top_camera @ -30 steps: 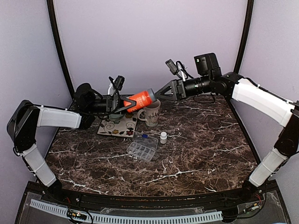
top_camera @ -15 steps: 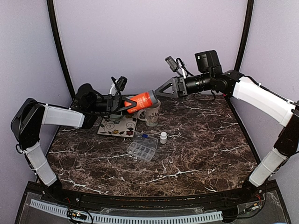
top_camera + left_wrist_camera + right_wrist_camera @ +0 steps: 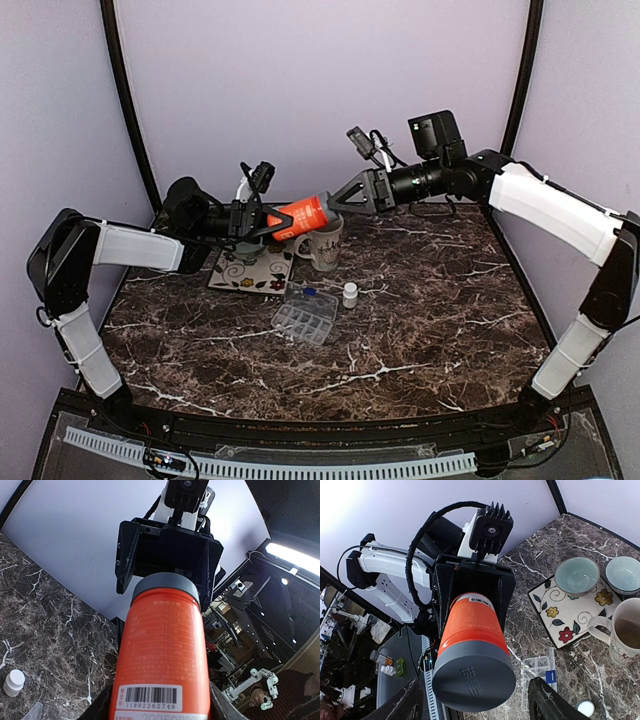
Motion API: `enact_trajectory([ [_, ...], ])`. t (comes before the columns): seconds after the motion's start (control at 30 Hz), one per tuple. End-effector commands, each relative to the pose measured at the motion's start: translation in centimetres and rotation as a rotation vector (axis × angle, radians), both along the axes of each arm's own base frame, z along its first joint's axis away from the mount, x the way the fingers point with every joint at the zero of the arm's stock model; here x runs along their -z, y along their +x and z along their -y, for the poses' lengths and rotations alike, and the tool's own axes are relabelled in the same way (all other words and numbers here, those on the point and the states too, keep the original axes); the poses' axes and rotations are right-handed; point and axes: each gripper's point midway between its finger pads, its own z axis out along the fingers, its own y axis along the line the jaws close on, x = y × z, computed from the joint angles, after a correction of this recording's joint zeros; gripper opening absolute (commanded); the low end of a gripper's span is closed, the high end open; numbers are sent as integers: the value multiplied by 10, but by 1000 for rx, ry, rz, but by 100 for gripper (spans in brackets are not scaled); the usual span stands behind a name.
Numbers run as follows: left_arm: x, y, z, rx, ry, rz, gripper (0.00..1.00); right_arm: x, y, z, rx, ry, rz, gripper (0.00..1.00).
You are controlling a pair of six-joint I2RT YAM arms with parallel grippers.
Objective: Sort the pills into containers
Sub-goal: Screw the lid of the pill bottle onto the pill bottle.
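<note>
Top view first: the left gripper (image 3: pixel 266 223) is clamped on an orange pill bottle (image 3: pixel 300 213), held sideways in the air just above the mug (image 3: pixel 322 243), cap end pointing away from the left arm. The right gripper (image 3: pixel 334 202) sits at that cap end, over the mug, fingers spread wide. The clear pill organizer (image 3: pixel 305 317) lies on the table in front of the mug, and a small white bottle (image 3: pixel 350 294) stands near the mug's front right. A floral tile (image 3: pixel 250 272) is right beside the mug on its left.

Left wrist cam: the bottle fills the shot, barcode near the bottom, grey cap (image 3: pixel 166 585) aimed straight at the right gripper's black body. The white bottle (image 3: pixel 13 681) peeks in at the lower left.

Right wrist cam: the cap faces the lens, one wide-open finger (image 3: pixel 412 700) on each side with a gap on both. Two bowls (image 3: pixel 577 575) sit on the tile, the mug next to them.
</note>
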Motion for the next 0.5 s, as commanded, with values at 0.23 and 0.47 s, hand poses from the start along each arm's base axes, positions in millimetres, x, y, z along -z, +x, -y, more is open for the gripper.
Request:
enact_trajectory([
  [0.23, -21, -2, -3, 15, -39, 84, 4, -5, -2, -14, -32, -1, 27, 72],
  [0.47, -22, -2, -2, 23, -38, 85, 4, -6, -2, -17, -38, -2, 26, 69],
])
